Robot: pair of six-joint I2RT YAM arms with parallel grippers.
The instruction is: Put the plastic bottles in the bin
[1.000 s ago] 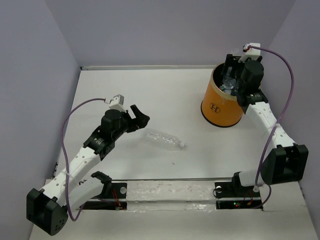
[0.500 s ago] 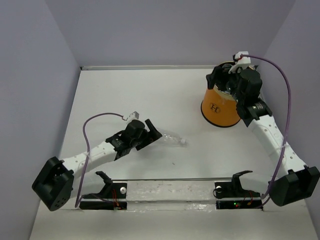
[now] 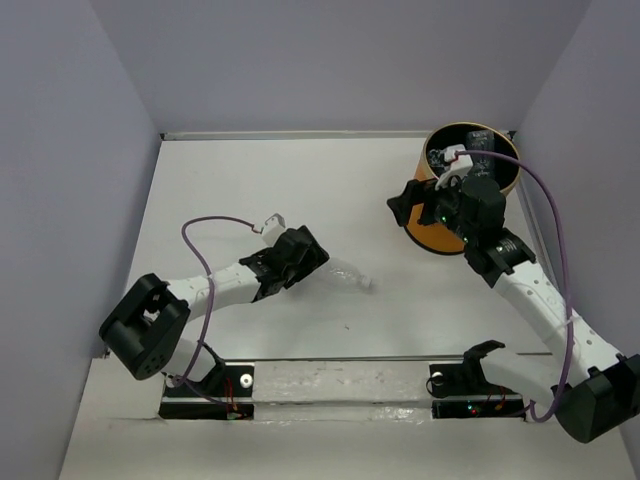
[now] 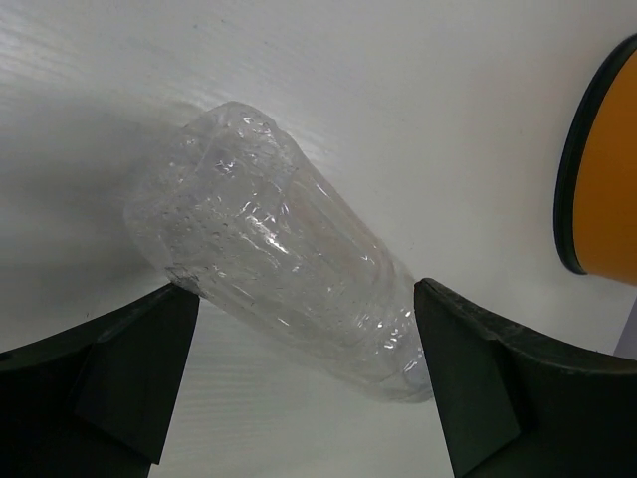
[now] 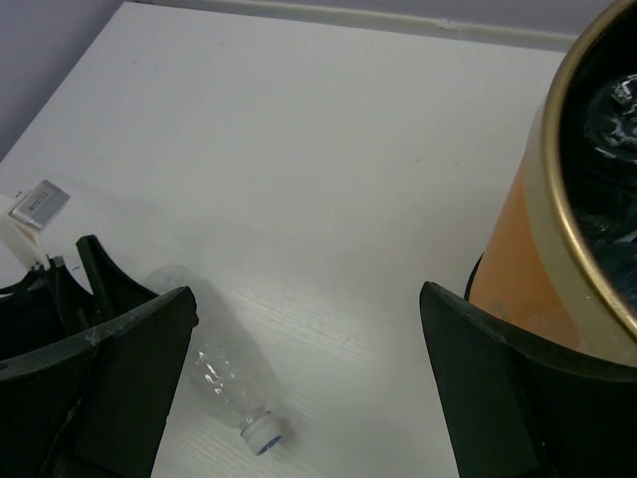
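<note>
One clear crinkly plastic bottle (image 3: 345,274) with a white cap lies on its side on the white table. My left gripper (image 3: 308,256) is open, with its jaws on either side of the bottle's base end (image 4: 279,269). The orange-yellow bin (image 3: 443,235) stands at the back right, and clear bottles (image 5: 619,110) lie inside it. My right gripper (image 3: 408,205) is open and empty, held above the table just left of the bin (image 5: 528,279). The right wrist view shows the lying bottle (image 5: 224,383) with its cap towards the camera.
Grey walls close in the table at the back and on both sides. The bin's wall (image 4: 607,189) shows at the right edge of the left wrist view. A clear strip with two black mounts (image 3: 340,385) runs along the near edge.
My left arm has moved down and a little right, bringing its open jaws around the bottle's base. My right gripper has come out from over the bin and moved left and lower, beside it.
</note>
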